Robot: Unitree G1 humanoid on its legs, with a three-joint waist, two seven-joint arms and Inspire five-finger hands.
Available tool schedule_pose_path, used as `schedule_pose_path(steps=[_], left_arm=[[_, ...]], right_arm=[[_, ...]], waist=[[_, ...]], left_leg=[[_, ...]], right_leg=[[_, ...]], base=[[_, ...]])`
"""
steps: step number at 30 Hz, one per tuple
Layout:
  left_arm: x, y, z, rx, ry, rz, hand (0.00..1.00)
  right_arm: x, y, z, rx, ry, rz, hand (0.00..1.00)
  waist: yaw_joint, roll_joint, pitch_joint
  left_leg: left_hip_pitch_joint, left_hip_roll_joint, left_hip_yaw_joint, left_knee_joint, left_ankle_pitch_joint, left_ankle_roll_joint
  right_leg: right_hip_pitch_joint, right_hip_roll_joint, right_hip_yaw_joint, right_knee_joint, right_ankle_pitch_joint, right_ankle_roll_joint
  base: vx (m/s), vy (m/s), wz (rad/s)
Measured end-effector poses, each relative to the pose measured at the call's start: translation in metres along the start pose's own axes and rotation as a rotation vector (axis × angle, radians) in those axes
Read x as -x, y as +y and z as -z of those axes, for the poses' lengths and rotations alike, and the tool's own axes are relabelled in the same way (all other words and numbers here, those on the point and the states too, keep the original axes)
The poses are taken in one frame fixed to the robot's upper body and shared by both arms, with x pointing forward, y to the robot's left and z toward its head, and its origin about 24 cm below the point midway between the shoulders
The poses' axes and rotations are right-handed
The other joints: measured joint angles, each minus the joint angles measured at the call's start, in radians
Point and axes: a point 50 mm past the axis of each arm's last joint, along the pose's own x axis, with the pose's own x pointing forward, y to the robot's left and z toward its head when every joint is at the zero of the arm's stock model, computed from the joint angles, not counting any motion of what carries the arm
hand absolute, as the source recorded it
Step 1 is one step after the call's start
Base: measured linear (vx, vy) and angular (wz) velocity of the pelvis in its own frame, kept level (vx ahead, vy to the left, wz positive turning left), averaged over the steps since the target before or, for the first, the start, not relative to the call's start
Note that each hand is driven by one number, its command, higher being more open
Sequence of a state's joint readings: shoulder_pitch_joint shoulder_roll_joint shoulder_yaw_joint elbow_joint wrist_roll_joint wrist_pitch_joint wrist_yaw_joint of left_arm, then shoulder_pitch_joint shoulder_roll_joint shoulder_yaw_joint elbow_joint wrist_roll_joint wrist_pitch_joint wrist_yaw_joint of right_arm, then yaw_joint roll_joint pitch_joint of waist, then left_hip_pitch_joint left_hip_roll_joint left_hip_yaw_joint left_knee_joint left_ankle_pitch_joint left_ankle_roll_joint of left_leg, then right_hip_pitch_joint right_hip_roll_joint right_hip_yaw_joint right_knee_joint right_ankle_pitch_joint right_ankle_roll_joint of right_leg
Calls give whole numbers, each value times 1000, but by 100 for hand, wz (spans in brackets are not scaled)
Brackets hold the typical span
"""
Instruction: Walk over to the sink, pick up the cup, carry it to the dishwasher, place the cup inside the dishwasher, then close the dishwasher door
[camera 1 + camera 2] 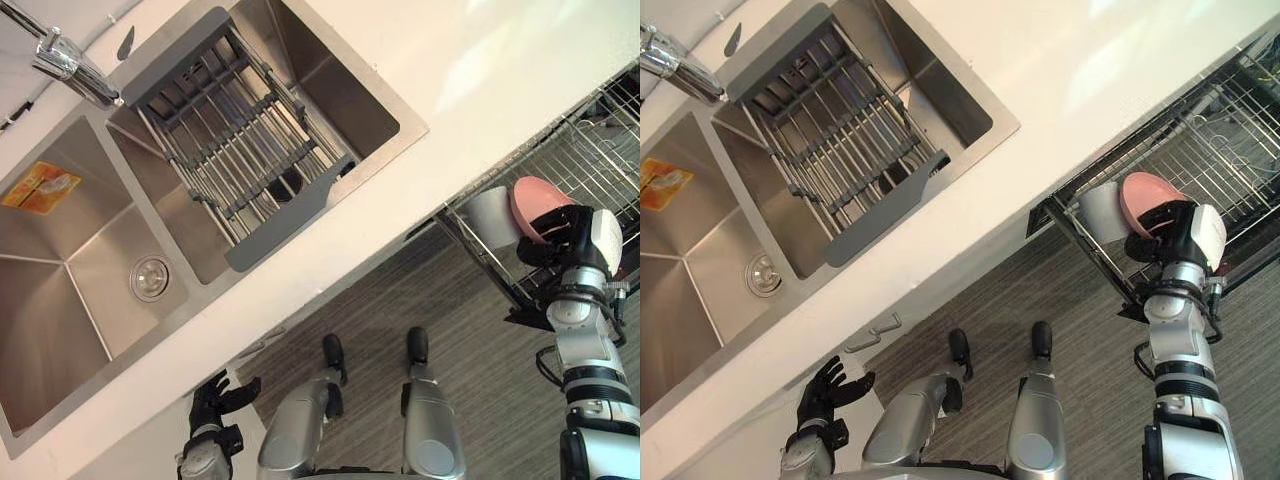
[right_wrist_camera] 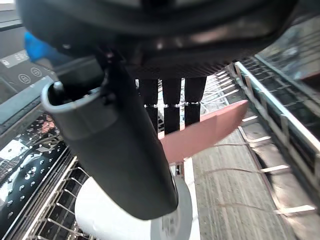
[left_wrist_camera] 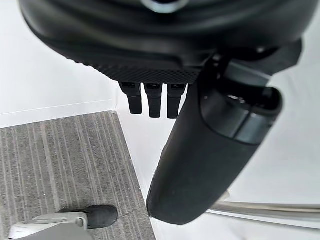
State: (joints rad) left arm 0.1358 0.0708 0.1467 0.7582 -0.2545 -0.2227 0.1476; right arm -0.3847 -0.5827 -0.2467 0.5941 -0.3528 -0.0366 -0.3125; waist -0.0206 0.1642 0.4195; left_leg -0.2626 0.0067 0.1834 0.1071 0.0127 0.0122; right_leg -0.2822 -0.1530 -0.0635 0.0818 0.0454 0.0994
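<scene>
right hand (image 1: 570, 240), at the right edge of the frame, has fingers and thumb pinched on the pink bowl (image 1: 535, 203). it holds the cup over the near corner of the dishwasher rack (image 1: 600, 150), just beside a white cup (image 1: 488, 215) lying there. risk: released here, so close to the rim, the pink bowl could knock the white one or tip off onto the grey striped floor (image 1: 480, 350). left hand (image 1: 212, 400) hangs with loose, spread fingers at lower left, below the white counter (image 1: 480, 70). steel sink (image 1: 60, 290) with drainer (image 1: 235, 140) and tap (image 1: 70, 62) takes the upper left.
</scene>
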Motion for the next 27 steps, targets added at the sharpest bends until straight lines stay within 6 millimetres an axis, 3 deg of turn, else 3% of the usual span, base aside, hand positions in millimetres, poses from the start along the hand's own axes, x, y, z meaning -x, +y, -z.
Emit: schedule_pose_path(steps=[17, 23, 27], left_arm=[[-1, 0, -4, 2, -16, -3, 90], [-1, 2, -3, 4, 1, -10, 90], [-1, 11, -1, 22, 14, -48, 90]], right_arm=[[3, -24, -39, -147, -139, 171, 90], [19, -32, -34, -258, -137, 214, 90], [37, -39, -23, -346, -120, 250, 90]], waist=[[3, -21, 14], [2, -28, 17], [-5, -48, 17]], left_leg=[[21, -8, 6, -37, 19, -1], [44, -6, 12, -48, 18, -1], [60, 0, 21, -53, 14, -7]], right_leg=[[4, 3, 10, -13, 8, -2], [24, 6, 15, -26, 10, -3], [39, 13, 24, -36, 12, -3]], base=[[0, 1, -1], [3, 1, -3], [7, -9, -8]])
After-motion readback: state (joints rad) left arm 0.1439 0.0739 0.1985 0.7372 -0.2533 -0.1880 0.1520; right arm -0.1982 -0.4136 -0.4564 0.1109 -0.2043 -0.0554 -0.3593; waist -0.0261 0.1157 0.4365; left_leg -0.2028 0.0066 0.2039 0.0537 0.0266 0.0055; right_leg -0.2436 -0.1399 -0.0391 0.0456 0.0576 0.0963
